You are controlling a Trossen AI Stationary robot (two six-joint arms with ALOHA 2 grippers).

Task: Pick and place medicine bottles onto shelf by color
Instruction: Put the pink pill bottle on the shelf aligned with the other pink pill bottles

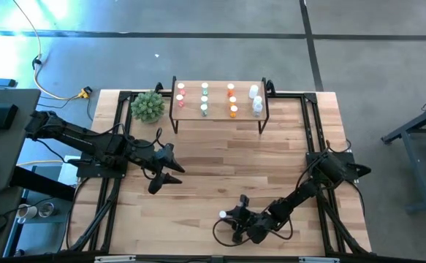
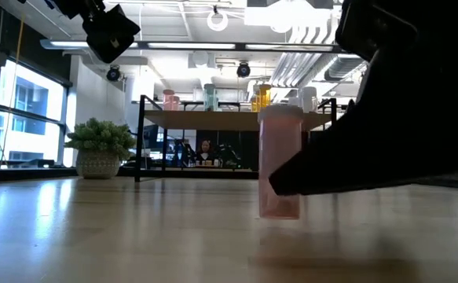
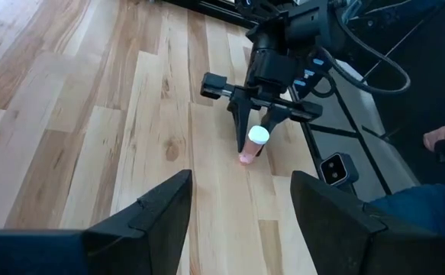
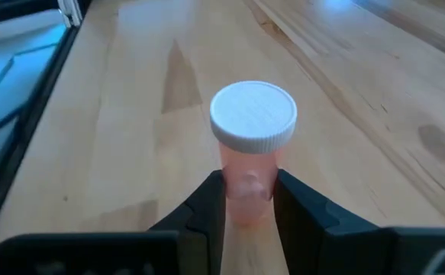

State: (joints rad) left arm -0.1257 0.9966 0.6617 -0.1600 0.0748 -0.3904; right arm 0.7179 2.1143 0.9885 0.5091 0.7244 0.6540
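Note:
A pink medicine bottle (image 4: pixel 246 183) with a white cap (image 4: pixel 253 116) stands upright on the wooden table near its front edge (image 1: pixel 223 215). My right gripper (image 4: pixel 246 210) is shut on it. My left gripper (image 1: pixel 170 169) hangs open above the table's left middle, with nothing between its fingers (image 3: pixel 161 218); its wrist view looks across at the bottle (image 3: pixel 254 145). The shelf (image 1: pixel 218 109) stands at the far edge. On it stand pink (image 1: pixel 181 93), green (image 1: pixel 204 98), orange (image 1: pixel 231 98) and white (image 1: pixel 256 100) bottles in separate columns. My right gripper pinches the pink bottle's body (image 4: pixel 245 195) below the cap between its two fingers (image 4: pixel 205 210), one on each side. The fingers come from the table's right, slanting down. The bottle is upright, and its base (image 2: pixel 280 214) appears to rest on the table.
A small potted plant (image 1: pixel 147 106) stands at the shelf's left end. Black frame rails (image 1: pixel 118 131) run along the table's left and right sides. Bare wood lies between the grippers and the shelf.

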